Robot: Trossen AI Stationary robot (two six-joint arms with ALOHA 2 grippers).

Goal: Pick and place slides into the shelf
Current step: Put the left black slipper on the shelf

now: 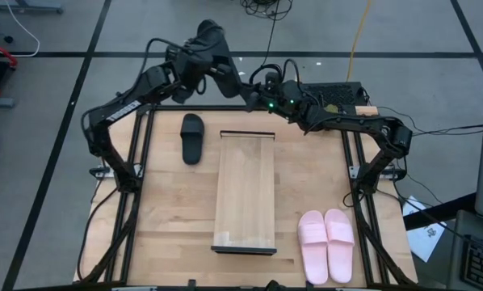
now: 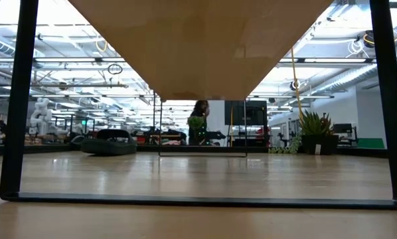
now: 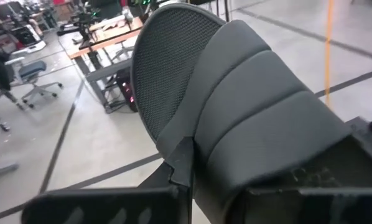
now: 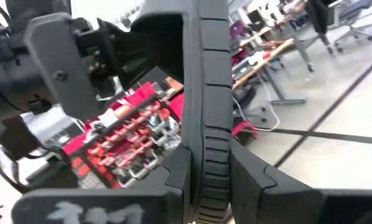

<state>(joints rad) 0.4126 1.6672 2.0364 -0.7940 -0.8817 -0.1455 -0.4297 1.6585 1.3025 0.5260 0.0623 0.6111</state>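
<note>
One black slide (image 3: 236, 93) is in the air above the table's far edge, between my two grippers. My right gripper (image 4: 206, 168) is shut on it. My left gripper (image 3: 214, 180) is right against it, fingers a little apart. The second black slide (image 1: 191, 137) lies sole down on the table, left of the shelf (image 1: 245, 192). The shelf has nothing on it. The pink pair (image 1: 326, 245) lies side by side, soles down, at the near right. My right gripper pinches the black slide flat between its two fingers (image 4: 173, 180), one on each broad face. The ribbed side edge (image 4: 212, 124) faces the wrist camera. The fingers come about level from the table's right. The slide stands on edge, lifted clear. My left gripper: I cannot tell whether it touches the slide.
A black box with cables (image 1: 338, 93) sits at the far right corner. In the low view the shelf's underside (image 2: 198, 46) fills the top and its black frame legs (image 2: 12, 99) stand at both sides. A person (image 2: 198, 123) is far behind the table.
</note>
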